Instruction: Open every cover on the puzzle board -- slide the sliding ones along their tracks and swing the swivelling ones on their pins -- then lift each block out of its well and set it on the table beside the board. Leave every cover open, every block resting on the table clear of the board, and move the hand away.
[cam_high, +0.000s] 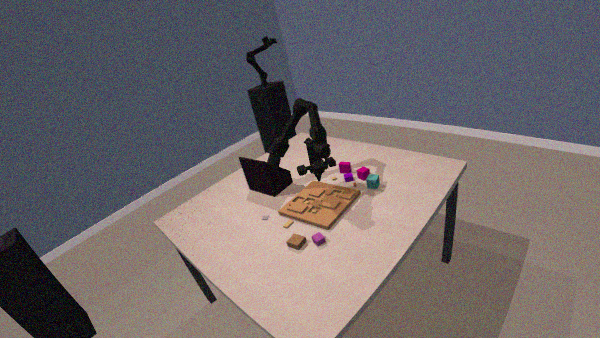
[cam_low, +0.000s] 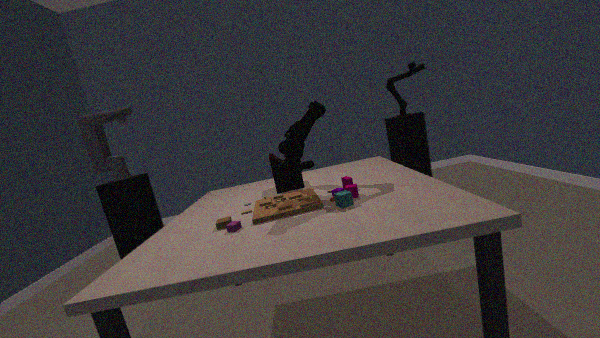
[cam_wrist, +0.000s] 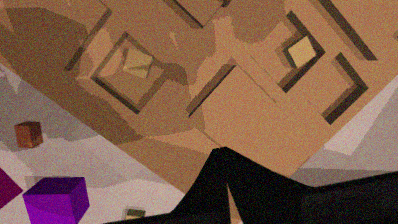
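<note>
The wooden puzzle board (cam_high: 325, 221) (cam_low: 280, 215) (cam_wrist: 260, 130) lies flat on the table, with raised covers and square recesses. In the wrist view a pale square (cam_wrist: 301, 51) shows in one recess and a pale shape (cam_wrist: 137, 62) in another; I cannot tell whether these are blocks or well floors. My gripper (cam_high: 319, 179) (cam_wrist: 220, 154) is shut and empty, above the board's edge nearest the arm. On the table beside the board lie a small orange-brown block (cam_high: 354, 184) (cam_wrist: 29, 134), a small yellowish block (cam_high: 334, 178) (cam_wrist: 135, 213), a yellow piece (cam_high: 288, 224) and a grey piece (cam_high: 265, 217).
Two magenta cubes (cam_high: 345, 167) (cam_high: 363, 173), a purple cube (cam_high: 348, 177) (cam_wrist: 57, 200) and a teal cube (cam_high: 373, 181) (cam_low: 343, 199) stand off one end of the board. A brown block (cam_high: 296, 241) (cam_low: 223, 223) and a violet cube (cam_high: 318, 239) (cam_low: 233, 226) lie off the other end.
</note>
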